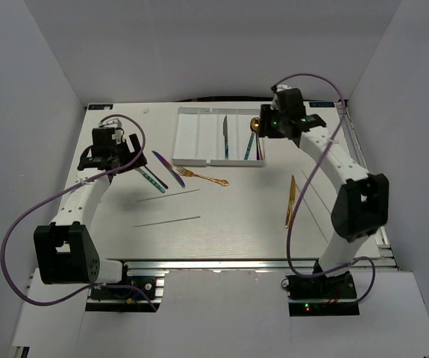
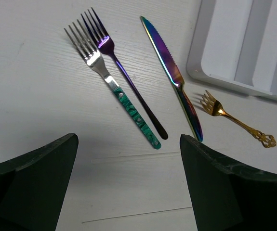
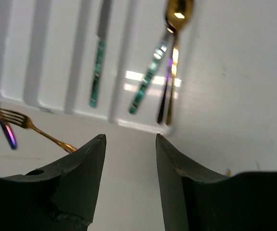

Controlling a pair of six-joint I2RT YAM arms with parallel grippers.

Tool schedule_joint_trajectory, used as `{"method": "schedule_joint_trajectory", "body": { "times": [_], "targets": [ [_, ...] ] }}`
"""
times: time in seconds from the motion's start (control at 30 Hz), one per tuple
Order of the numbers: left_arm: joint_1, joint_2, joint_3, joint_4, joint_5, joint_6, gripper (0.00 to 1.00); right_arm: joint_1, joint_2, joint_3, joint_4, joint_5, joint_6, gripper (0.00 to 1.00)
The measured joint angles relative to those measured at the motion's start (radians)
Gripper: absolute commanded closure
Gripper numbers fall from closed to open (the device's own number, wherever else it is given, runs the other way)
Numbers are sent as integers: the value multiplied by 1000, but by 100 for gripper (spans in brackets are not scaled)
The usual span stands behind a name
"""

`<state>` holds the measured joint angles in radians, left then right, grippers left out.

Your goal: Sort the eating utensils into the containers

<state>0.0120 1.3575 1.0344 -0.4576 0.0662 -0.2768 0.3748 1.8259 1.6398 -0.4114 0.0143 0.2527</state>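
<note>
White worktop [image 1: 221,224], plain white walls all round. Right claw [image 3: 130,138] hangs part open and empty over the tray's [image 1: 195,138] right end, where a gold spoon [image 3: 178,12] lies beside a teal-handled spoon [image 3: 150,77]. Left claw [image 2: 128,138], wide open and empty too, hovers above the teal-handled fork [image 2: 128,106], probably lining up a pick.

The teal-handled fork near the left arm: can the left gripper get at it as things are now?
Probably yes. The left gripper hangs open right over the teal-handled fork, and nothing covers it. But the purple fork lies close alongside it, so a grip may catch both.
</note>
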Motion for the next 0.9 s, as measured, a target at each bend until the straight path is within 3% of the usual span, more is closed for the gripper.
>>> {"method": "schedule_joint_trajectory", "body": {
  "times": [0.13,0.5,0.7,0.9],
  "targets": [
    [0,1,0,-6,-56,-2,2,-71,-180,-214,-80,71,-29,55],
    [0,25,0,-9,-137,30,2,-145,-330,-657,-297,29,-12,49],
    [0,26,-7,-9,-156,43,2,-144,-450,-769,-312,8,34,49],
    [0,60,-10,-10,-159,43,2,-144,-413,-779,-291,10,75,49]
  ]
}}
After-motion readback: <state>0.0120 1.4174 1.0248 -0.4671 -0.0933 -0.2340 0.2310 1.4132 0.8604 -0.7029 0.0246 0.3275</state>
